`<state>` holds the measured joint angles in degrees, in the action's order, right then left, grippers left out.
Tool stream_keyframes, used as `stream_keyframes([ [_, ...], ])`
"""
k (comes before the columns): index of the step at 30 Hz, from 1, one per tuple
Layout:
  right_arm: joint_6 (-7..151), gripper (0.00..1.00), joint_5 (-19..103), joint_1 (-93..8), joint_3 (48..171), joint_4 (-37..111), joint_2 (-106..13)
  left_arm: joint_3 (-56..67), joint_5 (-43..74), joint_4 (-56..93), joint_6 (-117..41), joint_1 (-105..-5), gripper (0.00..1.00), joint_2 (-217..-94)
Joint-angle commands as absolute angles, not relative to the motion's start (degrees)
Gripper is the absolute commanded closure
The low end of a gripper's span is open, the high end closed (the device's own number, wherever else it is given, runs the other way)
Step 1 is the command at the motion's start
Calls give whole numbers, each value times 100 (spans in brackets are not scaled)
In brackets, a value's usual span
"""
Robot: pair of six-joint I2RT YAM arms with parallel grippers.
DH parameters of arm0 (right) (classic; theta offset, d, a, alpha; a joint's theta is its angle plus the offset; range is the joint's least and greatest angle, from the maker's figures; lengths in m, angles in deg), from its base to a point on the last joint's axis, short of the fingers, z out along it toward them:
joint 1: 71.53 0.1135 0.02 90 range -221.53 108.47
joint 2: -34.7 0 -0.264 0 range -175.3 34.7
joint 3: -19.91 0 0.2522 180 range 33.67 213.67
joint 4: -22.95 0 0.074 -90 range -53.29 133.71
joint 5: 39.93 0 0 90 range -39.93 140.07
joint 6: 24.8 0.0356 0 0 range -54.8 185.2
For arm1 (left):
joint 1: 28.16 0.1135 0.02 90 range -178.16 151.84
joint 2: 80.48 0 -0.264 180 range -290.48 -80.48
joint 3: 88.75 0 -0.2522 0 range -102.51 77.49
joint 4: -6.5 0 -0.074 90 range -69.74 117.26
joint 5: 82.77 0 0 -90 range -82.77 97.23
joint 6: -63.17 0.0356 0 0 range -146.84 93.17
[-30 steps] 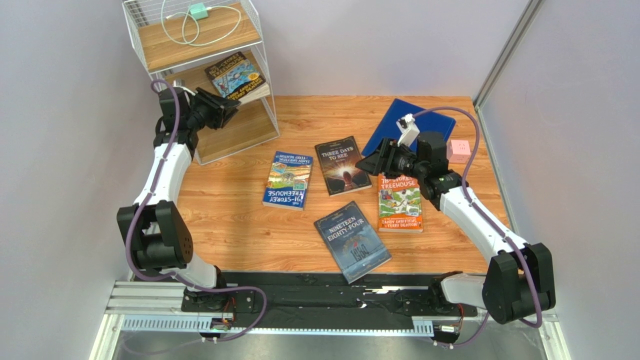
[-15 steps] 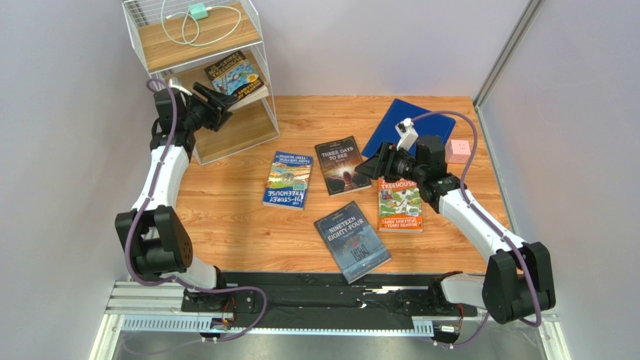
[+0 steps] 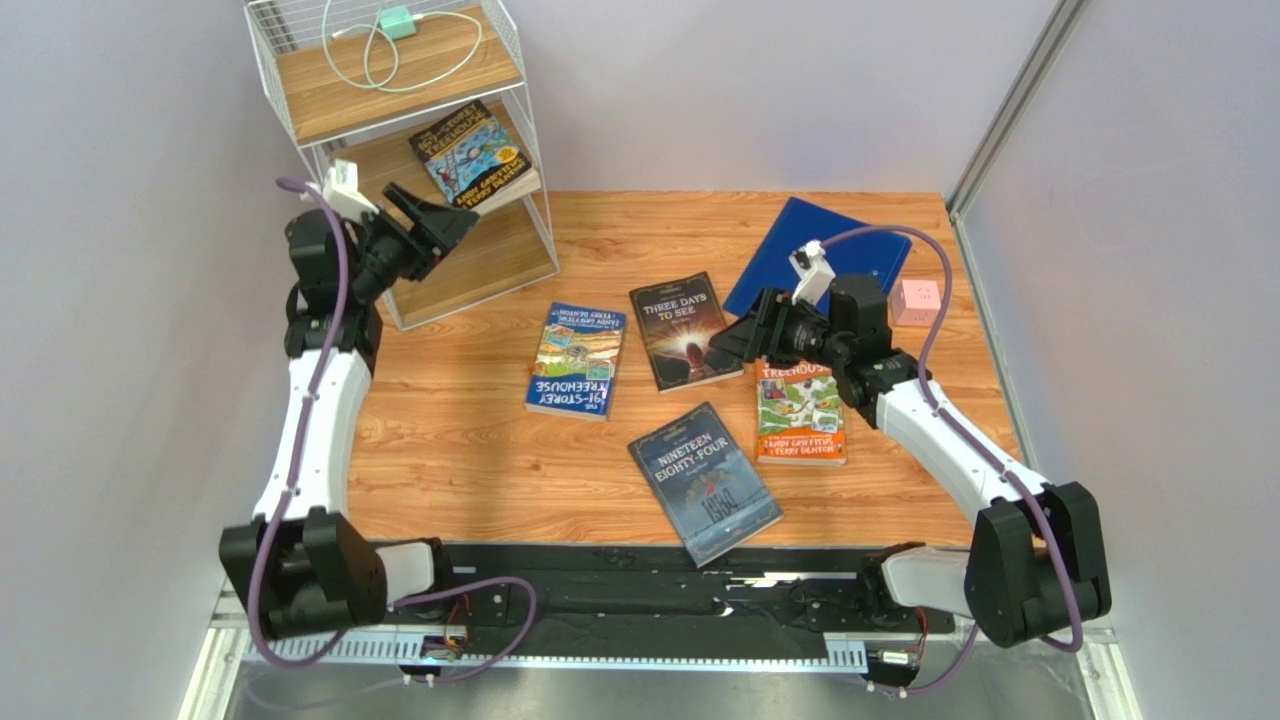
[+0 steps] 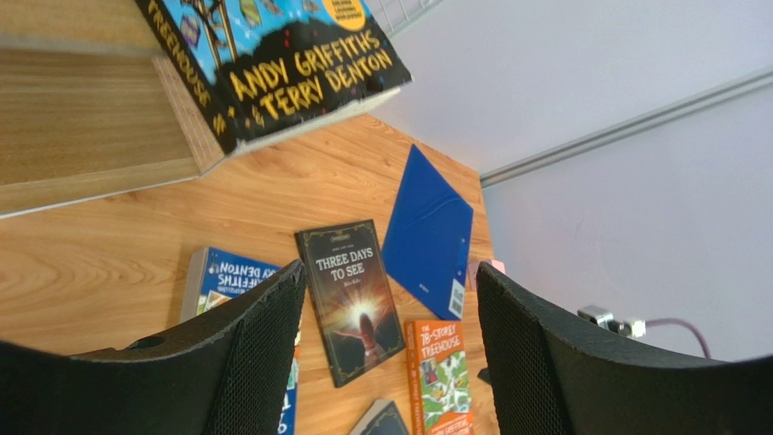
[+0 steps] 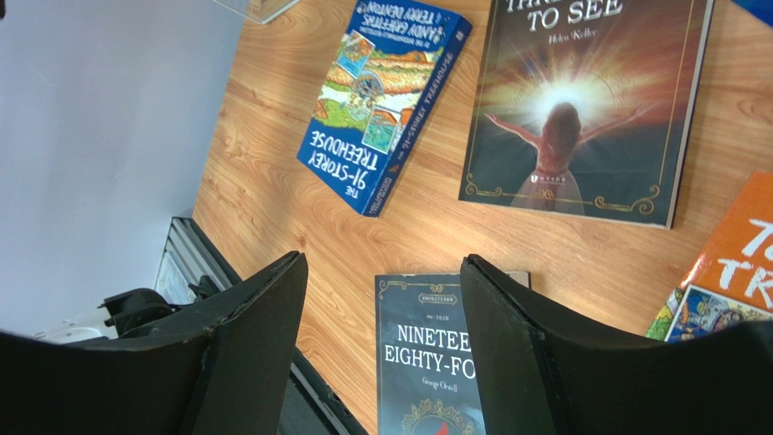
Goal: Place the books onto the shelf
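I see the shelf point(image 3: 406, 165) standing at the far left corner of the bench point(image 3: 481, 465). From overhead it carries only one of the books, the yellow-black Treehouse point(image 3: 473, 153), lying skewed on the middle board. The left wrist view adds what the overhead hides: a corner of that book juts past the board's front edge over open air. I judge that a brush from the arm could tip it off.

The blue folder point(image 3: 819, 252) lies toward the far right corner and is no part of my job. A careless sweep there could drag it.

Four books lie flat mid-bench:
- the blue Treehouse point(image 3: 577, 359)
- Three Days to See point(image 3: 685, 330)
- the orange Treehouse point(image 3: 800, 408)
- Nineteen Eighty-Four point(image 3: 703, 483), nearest the front edge

Flat paperbacks on smooth wood may slide rather than lift. Three Days to See and the orange one sit close together, so a finger could catch the wrong cover.

The left hand point(image 3: 451, 225) is released and empty, just in front of the middle board. The right hand point(image 3: 729, 333) is also spread with nothing in it, over the strip between Three Days to See and the orange Treehouse. Its wrist view shows the covers below in detail, but only a corner of the shelf. I cannot tell its height from overhead.

A small pink block point(image 3: 917, 302) sits by the right edge, within reach of an elbow.
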<state>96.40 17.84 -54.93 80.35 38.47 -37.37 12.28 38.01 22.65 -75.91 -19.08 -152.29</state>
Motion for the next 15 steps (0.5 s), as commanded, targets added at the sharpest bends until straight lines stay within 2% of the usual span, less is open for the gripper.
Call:
stream_keyframes([
  [1,9281,32,2106,-5343,8244,4443,-4008,2095,3800,2553,-7158,-2164,27,-14360],
  [6,8929,32,2721,-5281,8421,5593,-4290,3455,3150,2975,-7200,-3280,33,-13473],
  [7,8929,32,2852,-5272,8377,5683,-4308,3695,3114,2931,-7271,-3464,39,-13367],
  [10,8815,33,2967,-5272,8263,6087,-4335,4398,2903,2939,-7482,-4185,65,-13129],
  [11,8762,33,3003,-5272,8236,6271,-4352,4679,2763,2975,-7543,-4509,88,-13094],
  [12,8735,33,3003,-5272,8184,6333,-4344,4812,2692,2975,-7657,-4669,96,-13076],
  [13,8674,33,2916,-5264,8149,6386,-4344,4926,2639,2958,-7675,-4827,100,-13093],
  [15,8621,34,2705,-5272,8043,6378,-4361,5076,2393,3089,-7719,-5249,100,-13329],
])
